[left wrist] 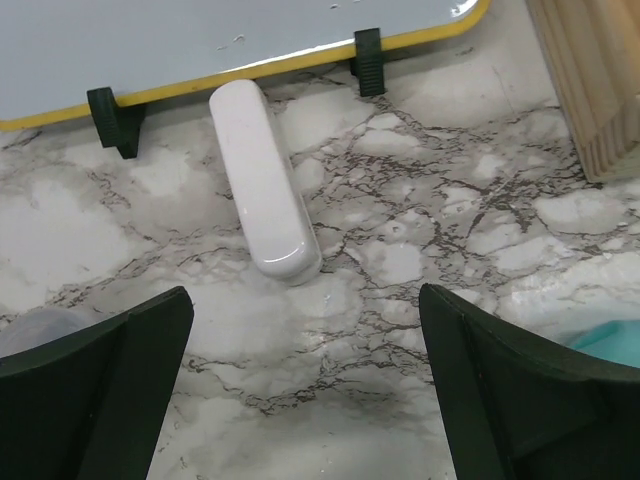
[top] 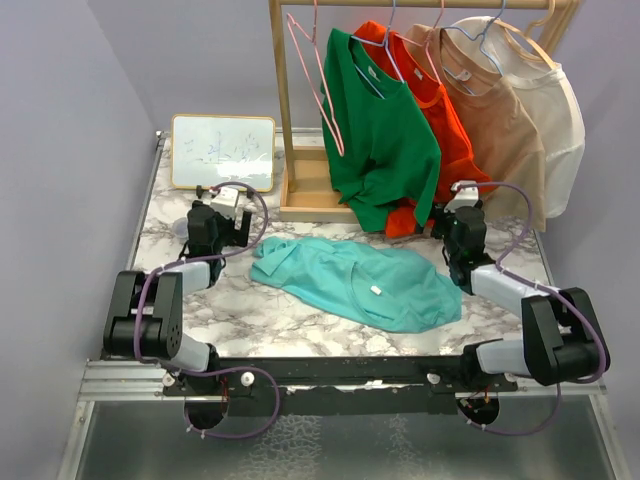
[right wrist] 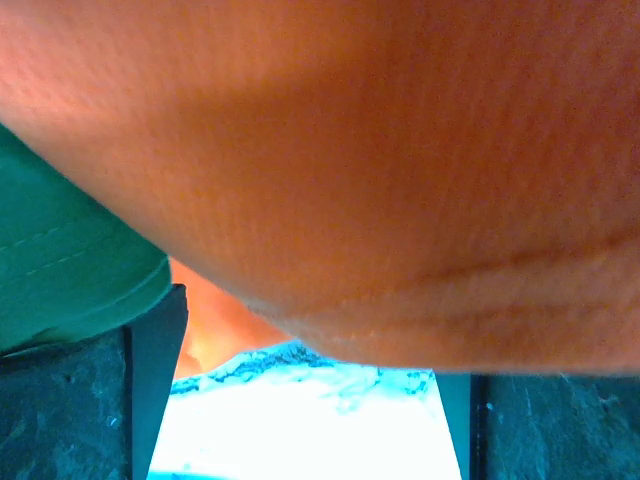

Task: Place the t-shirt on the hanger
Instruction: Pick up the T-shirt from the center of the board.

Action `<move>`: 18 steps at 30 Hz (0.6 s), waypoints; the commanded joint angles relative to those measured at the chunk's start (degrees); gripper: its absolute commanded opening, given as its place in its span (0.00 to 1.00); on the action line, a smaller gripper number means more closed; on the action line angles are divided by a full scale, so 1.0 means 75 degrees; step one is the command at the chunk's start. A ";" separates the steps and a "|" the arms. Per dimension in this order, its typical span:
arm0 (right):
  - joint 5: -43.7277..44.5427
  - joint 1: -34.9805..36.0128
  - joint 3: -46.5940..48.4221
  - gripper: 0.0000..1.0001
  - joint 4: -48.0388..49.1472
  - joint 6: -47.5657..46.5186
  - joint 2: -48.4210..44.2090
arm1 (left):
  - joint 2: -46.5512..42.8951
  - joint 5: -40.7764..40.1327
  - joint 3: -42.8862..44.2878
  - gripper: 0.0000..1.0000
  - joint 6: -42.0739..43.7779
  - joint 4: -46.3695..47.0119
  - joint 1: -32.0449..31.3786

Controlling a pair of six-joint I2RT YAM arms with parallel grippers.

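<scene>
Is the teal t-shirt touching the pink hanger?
Apart. The top view shows the t-shirt lying on the table, the hanger hanging on the rack.

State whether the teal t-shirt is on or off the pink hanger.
Off: the teal t-shirt lies on the table; the pink hanger hangs bare on the rack.

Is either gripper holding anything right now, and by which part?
Nothing: left gripper stands open over the table; right gripper is open too, orange-red shirt merely hanging before its camera.
</scene>
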 commanded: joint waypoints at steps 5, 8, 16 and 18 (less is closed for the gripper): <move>-0.0329 -0.0020 0.0102 0.99 -0.1610 0.0506 -0.0640 | -0.1727 0.5130 0.0849 0.91 0.3578 -0.3537 -0.0003; -0.0760 -0.0020 0.0129 0.99 -0.1954 0.0668 -0.0689 | -0.2076 0.6061 0.1333 0.89 0.4934 -0.5002 -0.0273; -0.0510 -0.0026 0.0079 0.99 -0.2919 0.1232 -0.1063 | -0.1465 0.6584 0.2964 0.87 0.7166 -0.7794 -0.2058; -0.0523 -0.0020 0.0012 0.99 -0.3006 0.1421 -0.1252 | -0.1148 0.6671 0.3168 0.87 0.7256 -0.7774 -0.2437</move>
